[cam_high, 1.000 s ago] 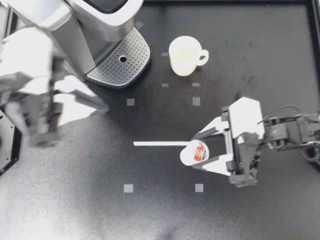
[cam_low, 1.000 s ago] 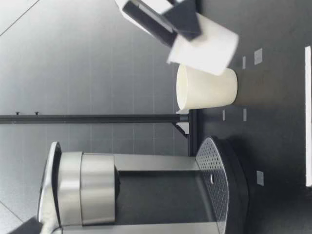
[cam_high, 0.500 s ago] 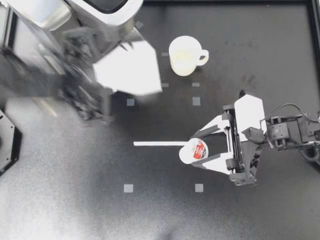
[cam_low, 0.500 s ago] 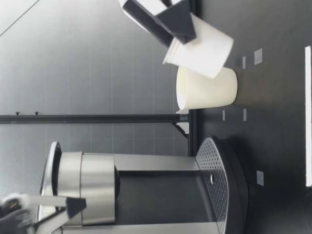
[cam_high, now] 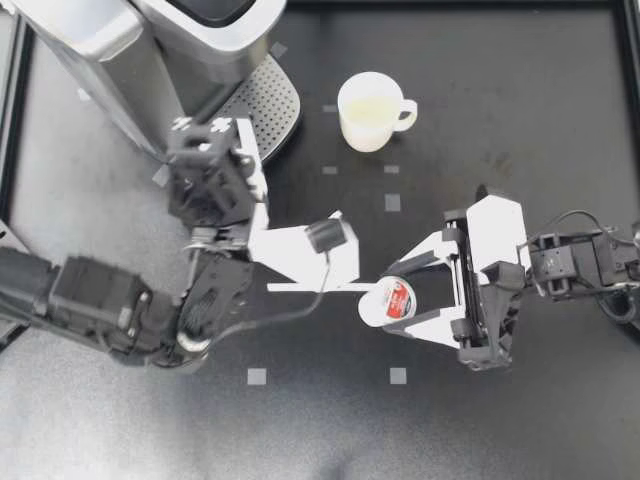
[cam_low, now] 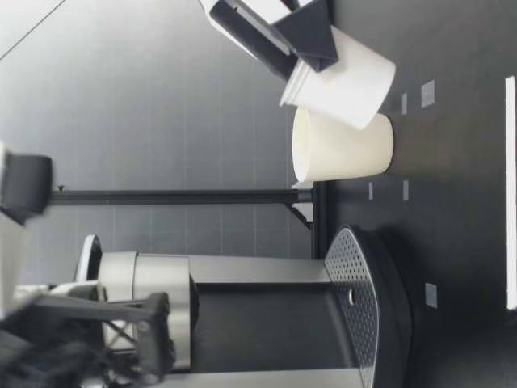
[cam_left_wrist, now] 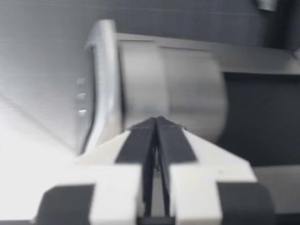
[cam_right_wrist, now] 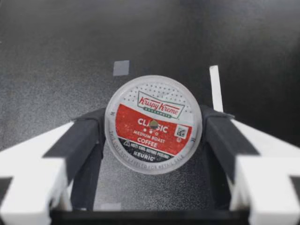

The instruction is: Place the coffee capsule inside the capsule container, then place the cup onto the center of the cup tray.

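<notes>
White capsule, one, clamped in right tool; left tool together; one cup.

Robot lab bench — taped squares, black table.

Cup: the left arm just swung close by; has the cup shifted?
No. The cup keeps the same gap to the drip tray and the nearby tape squares.

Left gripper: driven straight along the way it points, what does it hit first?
The coffee machine. In the left wrist view my left gripper, shut and empty, aims at its silver brew head, nothing visible between. How far off is unclear.
</notes>
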Robot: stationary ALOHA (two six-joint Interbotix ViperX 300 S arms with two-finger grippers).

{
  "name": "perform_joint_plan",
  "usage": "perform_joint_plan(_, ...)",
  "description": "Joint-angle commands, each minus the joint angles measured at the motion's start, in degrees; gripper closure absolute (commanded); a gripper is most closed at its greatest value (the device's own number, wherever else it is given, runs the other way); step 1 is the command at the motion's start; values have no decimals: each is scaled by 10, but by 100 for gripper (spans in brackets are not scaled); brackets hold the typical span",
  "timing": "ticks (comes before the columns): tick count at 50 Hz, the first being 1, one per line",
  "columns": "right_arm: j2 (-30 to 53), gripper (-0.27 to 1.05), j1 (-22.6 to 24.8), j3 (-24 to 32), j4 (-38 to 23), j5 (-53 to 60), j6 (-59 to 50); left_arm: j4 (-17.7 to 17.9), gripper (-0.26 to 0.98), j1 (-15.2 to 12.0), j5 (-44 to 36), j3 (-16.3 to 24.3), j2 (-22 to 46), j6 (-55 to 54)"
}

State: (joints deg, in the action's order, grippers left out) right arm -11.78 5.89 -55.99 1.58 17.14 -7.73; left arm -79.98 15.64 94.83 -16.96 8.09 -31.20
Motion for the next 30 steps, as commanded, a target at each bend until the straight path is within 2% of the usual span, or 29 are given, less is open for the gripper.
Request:
perform_joint_plan(1, -4, 20, -6, 5, -1, 6, 1, -55, 65, 2, 16, -23, -3, -13)
perform_joint_plan(3, -4, 20, -7, 5, -1, 7, 1, -78, 65, 2, 17, -33, 2, -14)
perform_joint_plan(6, -4, 20, -7, 5, -1, 7, 1, -94, 65, 2, 17, -42, 5, -16)
perform_joint_plan(16, -4, 20, -7, 5, -1, 7, 1, -112, 65, 2, -7, -51, 4, -24)
perform_joint_plan(30, -4, 20, -7, 6, -1, 7, 0, -131, 65, -35, -19, -68, -7, -38)
